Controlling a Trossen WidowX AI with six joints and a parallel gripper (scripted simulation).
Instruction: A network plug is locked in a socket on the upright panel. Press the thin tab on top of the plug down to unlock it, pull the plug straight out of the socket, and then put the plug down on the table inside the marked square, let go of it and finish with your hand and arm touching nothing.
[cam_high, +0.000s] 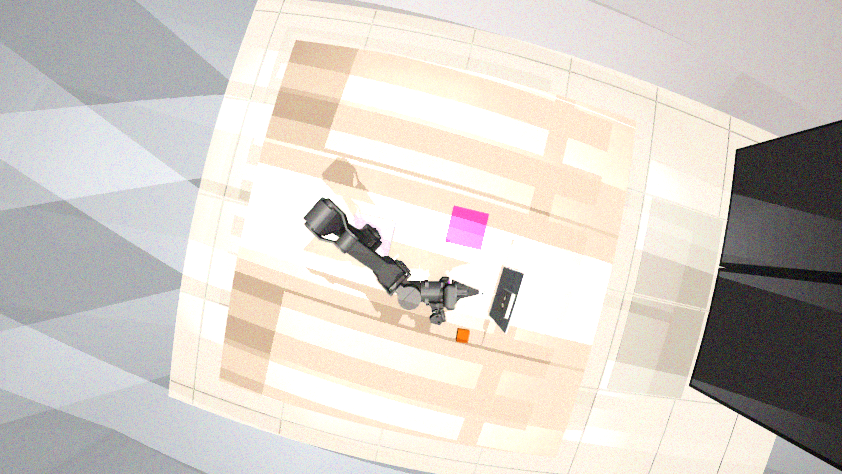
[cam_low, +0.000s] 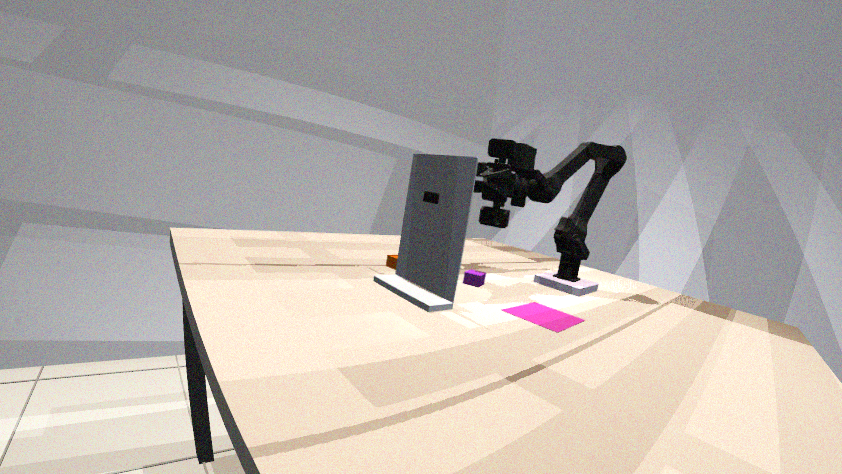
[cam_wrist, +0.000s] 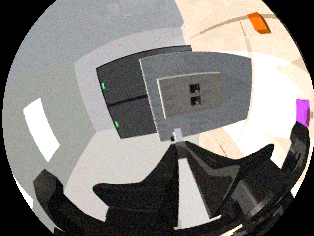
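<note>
Plug (cam_wrist: 177, 135) sits pinched between the gripper's (cam_high: 478, 292) (cam_wrist: 180, 144) fingertips.

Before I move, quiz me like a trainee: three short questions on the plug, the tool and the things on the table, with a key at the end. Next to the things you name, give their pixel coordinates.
1. True or false: the tool (cam_high: 478, 292) (cam_low: 480, 173) (cam_wrist: 180, 146) is shut on the plug (cam_high: 481, 292) (cam_wrist: 177, 134).
2. Where is the plug? A) on the marked square (cam_high: 467, 227) (cam_low: 543, 316); B) at the fingertips, out in front of the panel (cam_high: 512, 279) (cam_low: 436, 235) (cam_wrist: 235, 75); C) lying on the panel's foot (cam_low: 406, 291).
3. Fill in: in the exterior view, the panel partly hides a block (cam_high: 462, 335) (cam_low: 391, 261) (cam_wrist: 259, 23) coloured ____.

Key: 1 true; 2 B; 3 orange.
</note>
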